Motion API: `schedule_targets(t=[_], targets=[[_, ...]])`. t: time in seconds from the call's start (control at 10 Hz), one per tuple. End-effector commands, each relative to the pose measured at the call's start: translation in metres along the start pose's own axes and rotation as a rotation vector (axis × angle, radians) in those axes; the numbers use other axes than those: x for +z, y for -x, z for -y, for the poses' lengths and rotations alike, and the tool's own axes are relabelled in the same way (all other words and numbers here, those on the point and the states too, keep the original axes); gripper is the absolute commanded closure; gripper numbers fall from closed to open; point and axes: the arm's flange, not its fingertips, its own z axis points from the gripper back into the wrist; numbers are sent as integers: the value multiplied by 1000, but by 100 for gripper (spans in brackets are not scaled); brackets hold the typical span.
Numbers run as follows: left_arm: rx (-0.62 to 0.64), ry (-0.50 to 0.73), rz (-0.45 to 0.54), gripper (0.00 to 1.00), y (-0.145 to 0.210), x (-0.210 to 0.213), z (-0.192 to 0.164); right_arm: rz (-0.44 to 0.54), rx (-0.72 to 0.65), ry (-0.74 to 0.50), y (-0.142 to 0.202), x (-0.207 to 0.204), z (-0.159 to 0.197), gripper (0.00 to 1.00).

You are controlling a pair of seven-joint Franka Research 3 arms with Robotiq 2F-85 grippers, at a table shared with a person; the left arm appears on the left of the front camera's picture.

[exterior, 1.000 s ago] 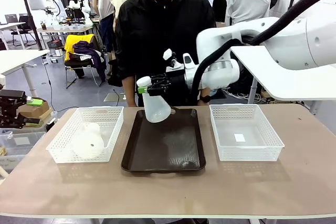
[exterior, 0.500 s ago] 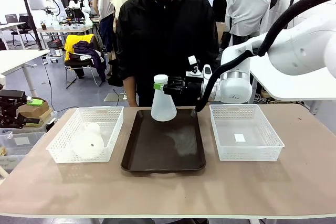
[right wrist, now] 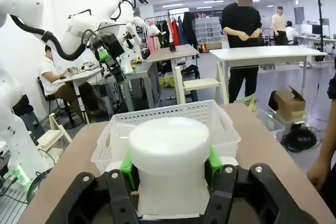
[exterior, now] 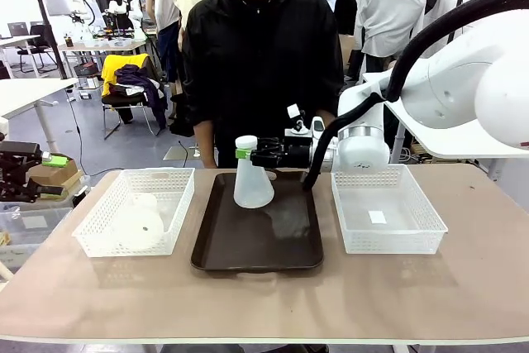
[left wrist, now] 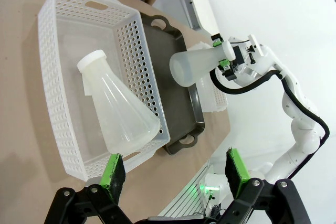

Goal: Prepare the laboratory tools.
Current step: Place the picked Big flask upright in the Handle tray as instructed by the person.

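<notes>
One translucent whitish flask [exterior: 253, 188] stands upright over the far half of the dark brown tray [exterior: 256, 241]. My right gripper [exterior: 245, 154] is shut on its neck, just under the white cap. I cannot tell whether its base touches the tray. In the right wrist view the flask's cap [right wrist: 164, 145] sits between the green pads of the right gripper [right wrist: 167, 174]. A second flask [exterior: 139, 222] lies on its side in the left mesh basket [exterior: 99, 222]. My left gripper [left wrist: 173, 171] hangs open off to the left of that basket [left wrist: 50, 77], apart from the lying flask [left wrist: 118, 111].
A second white mesh basket [exterior: 388, 245] stands right of the tray, holding only a small white label. A person in black stands at the table's far edge, behind the tray. Bare tabletop runs along the near side.
The right gripper has turned the flask from tilted to upright and brought it down toward the tray. The flask in the left basket has not moved.
</notes>
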Motion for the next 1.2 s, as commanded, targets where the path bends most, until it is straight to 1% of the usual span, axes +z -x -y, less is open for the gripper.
schedule_targets(t=[0.0,0.2,0.6,0.7,0.8,1.1], targets=[[5,5,6,0,0,1,1,33,-36,20,0,4,8,100],[5,5,6,0,0,1,1,45,-70,10,10,7,13,100],[5,5,6,0,0,1,1,64,-79,-4,15,8,14,100],[5,5,6,0,0,1,1,68,-85,-10,18,8,14,98],[5,5,6,0,0,1,1,74,-90,-9,18,7,13,84],[5,5,6,0,0,1,1,72,-82,-10,19,9,11,31]])
